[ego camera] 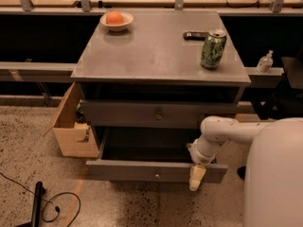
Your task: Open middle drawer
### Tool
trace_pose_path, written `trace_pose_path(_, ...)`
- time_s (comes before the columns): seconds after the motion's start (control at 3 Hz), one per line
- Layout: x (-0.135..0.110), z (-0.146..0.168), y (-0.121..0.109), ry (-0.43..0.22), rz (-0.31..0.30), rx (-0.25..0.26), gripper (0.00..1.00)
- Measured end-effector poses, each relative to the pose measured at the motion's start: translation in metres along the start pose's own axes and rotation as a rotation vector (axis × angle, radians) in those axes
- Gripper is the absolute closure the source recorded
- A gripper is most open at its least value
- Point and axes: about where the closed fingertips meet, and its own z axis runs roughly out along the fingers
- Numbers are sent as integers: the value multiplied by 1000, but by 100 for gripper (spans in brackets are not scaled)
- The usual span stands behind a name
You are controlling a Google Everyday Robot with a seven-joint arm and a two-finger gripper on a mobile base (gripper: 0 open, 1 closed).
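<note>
The middle drawer (142, 170) is a grey metal drawer with a small round knob (156, 176). It stands pulled out from the grey cabinet (156, 56), and its dark inside shows. My gripper (197, 176) is at the right part of the drawer's front, with its cream tip hanging down over the front edge. My white arm (222, 131) reaches it from the right. Another grey drawer (123, 113) with a knob sits above it, nearly closed. Anything below the pulled-out drawer is hidden.
On the cabinet top stand a green can (212, 49), a dark remote (196, 34) and a white bowl with an orange (116, 20). An open cardboard box (71, 126) stands left of the cabinet. A black cable (52, 205) lies on the floor at the lower left.
</note>
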Motion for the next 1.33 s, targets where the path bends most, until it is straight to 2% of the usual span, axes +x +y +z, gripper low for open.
trace_pose_path(0.67,7,25,-9,5,13,-12,0)
trace_pose_path(1.0,13,33,-8,5,26,-22,14)
trace_pose_path(1.33,16,35,-6,7,35,-30,39)
